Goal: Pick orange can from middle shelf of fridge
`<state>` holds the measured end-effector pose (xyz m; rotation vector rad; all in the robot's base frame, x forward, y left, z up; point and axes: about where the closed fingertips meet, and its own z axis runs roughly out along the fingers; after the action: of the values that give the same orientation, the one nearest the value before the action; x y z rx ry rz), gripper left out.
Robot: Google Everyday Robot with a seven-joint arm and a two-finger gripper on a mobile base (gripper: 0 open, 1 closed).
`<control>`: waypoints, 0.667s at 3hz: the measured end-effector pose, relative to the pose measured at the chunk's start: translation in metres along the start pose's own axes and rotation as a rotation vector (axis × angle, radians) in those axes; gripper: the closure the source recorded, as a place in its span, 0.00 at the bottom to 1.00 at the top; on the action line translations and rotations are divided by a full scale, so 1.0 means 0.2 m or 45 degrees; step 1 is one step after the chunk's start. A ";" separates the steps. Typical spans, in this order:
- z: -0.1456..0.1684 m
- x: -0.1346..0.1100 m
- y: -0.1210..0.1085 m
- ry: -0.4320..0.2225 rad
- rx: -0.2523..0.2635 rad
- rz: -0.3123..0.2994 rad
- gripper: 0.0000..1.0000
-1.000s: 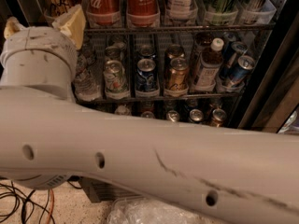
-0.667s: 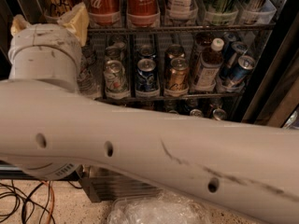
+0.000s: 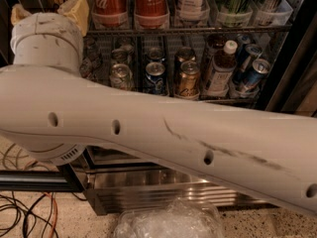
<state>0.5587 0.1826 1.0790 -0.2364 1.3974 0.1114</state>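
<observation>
1. Arm: pale grey and scuffed, it crosses the whole view from lower right to a round wrist at upper left, hiding the fridge's lower part.
2. Fridge: display cooler with a black frame on the right, wire shelves and a brushed steel base panel.
3. Middle shelf: dark wire rack; its front edge shows just above the arm.
4. Plastic wrap: clear and crumpled, on the floor at the bottom edge.
5. Cables: black and red, on the floor at lower left.
6. Coca-Cola cans: two, tall and red, on the shelf above.
7. Gripper: upper left, past the wrist, level with the upper shelf and well apart from the orange can. Its two yellowish fingertips stand spread wide on either side of the wrist, with nothing held.
8. Bottle: dark, with a white cap, on the middle shelf.
9. Orange can: upright in the front row of the middle shelf, just beside the blue can on its left and the bottle on its right. Orange-gold metallic body, pale label patch low on the front, silver lid.
10. Silver can: front row, left of the blue can.
</observation>
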 end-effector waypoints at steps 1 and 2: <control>0.05 -0.01 -0.01 0.012 0.069 -0.015 0.29; 0.08 0.00 0.01 0.021 0.060 -0.012 0.30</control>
<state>0.5747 0.1876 1.0816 -0.2054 1.4136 0.0691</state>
